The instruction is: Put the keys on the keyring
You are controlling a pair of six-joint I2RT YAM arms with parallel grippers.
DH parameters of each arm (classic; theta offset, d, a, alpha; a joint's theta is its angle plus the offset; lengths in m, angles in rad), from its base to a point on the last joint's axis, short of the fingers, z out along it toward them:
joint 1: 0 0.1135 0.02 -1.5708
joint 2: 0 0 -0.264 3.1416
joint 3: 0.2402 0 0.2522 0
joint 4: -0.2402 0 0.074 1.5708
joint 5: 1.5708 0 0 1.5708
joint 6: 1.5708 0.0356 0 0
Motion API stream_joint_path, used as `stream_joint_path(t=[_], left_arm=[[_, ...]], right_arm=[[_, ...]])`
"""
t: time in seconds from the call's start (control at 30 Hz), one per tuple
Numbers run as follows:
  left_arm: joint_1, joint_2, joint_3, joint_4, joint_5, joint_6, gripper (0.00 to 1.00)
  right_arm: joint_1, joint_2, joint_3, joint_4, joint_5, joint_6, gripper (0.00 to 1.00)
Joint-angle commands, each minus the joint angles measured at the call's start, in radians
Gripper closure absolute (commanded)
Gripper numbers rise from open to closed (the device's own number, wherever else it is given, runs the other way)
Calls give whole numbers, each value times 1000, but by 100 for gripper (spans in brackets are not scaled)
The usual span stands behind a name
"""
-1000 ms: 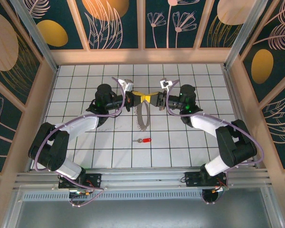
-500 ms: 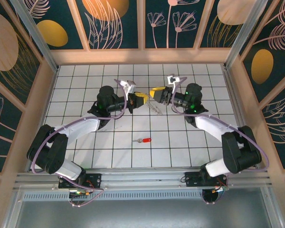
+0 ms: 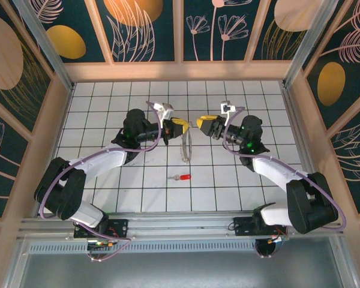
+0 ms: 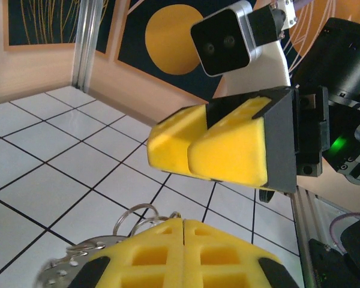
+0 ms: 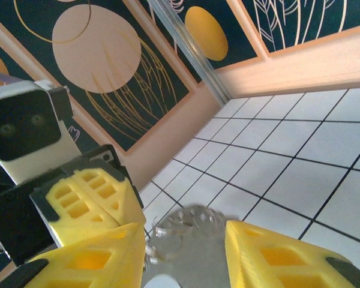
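1. White tiles with dark grout lines cover the table. Pale wooden framing edges it, and a ribbed aluminium rail runs along the near side.
2. Dark teal wall panels close in the far side and both flanks, painted with gold discs and thin pink leaf and flower outlines.
3. Count: one key, one keyring, two arms, two grippers.
4. The key has a red head and a short silver blade. It lies flat on the tiles nearer the bases than the grippers, apart from everything.
5. The keyring is a greyish metal loop that hangs from the tip of the left gripper. Whether its lower end touches the tiles cannot be told.
6. The left arm bends its elbow out to the left, with the forearm reaching in towards the centre. In the left wrist view its yellow pads press flat together, the keyring is pinched beneath them, and thin wire loops stick up.
7. The right arm mirrors it, elbow out to the right. The right gripper faces the left one, close but not touching it.
8. In the right wrist view the right gripper's yellow fingers stand partly apart and grip nothing. The blurred keyring shows in the gap beyond them.
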Motion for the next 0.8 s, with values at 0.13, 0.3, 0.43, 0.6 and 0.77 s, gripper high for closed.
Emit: stream_joint_path(t=[0.13,0.3,0.43,0.6,0.77], left_arm=[[-1,-17,5,61,43,31,100],[-2,-9,15,61,61,34,100],[-1,-6,19,63,69,31,100],[-1,-9,17,64,76,26,100],[-1,-9,16,63,80,30,100]], right_arm=[[-1,-18,-41,126,-99,15,65],[6,-6,-40,145,-124,24,68],[11,26,-29,171,-138,39,69],[32,56,-18,192,-153,47,71],[54,67,-15,192,-147,40,73]])
